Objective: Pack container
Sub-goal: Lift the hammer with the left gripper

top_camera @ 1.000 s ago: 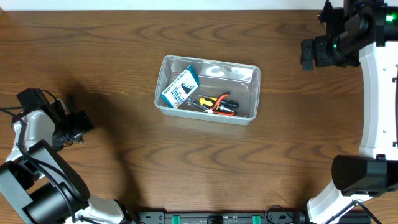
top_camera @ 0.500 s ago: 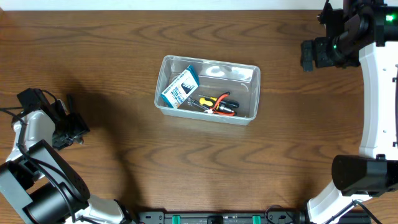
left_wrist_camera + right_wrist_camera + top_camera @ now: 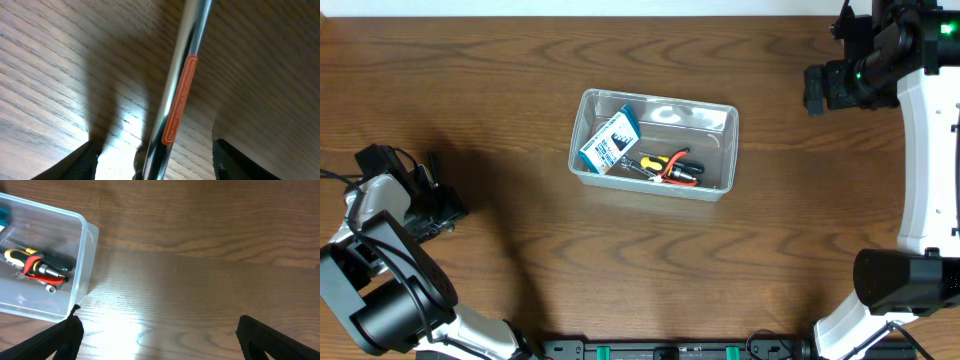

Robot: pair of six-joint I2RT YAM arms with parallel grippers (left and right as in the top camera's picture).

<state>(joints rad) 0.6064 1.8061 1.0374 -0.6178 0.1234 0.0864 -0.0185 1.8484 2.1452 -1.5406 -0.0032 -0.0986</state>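
Clear plastic, the container (image 3: 708, 138) sits mid-table, well apart from both arms, holding a blue-and-white box (image 3: 608, 140) and some hand tools (image 3: 667, 166). Only the left wrist view shows a shiny metal rod (image 3: 182, 85) with an orange label (image 3: 179, 102) passing between the left gripper's (image 3: 155, 150) part-open fingers (image 3: 80, 162), which clamp nothing; from overhead the rod cannot be made out. The right gripper (image 3: 159, 319) gapes fully open and empty over the wooden table (image 3: 200, 255), near the container's corner.

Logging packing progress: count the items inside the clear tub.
4: a blue-and-white box at the container's left end, a yellow-and-black tool beside it, a red-handled tool against that one, and a silver metal tool. Others may be hidden under them.
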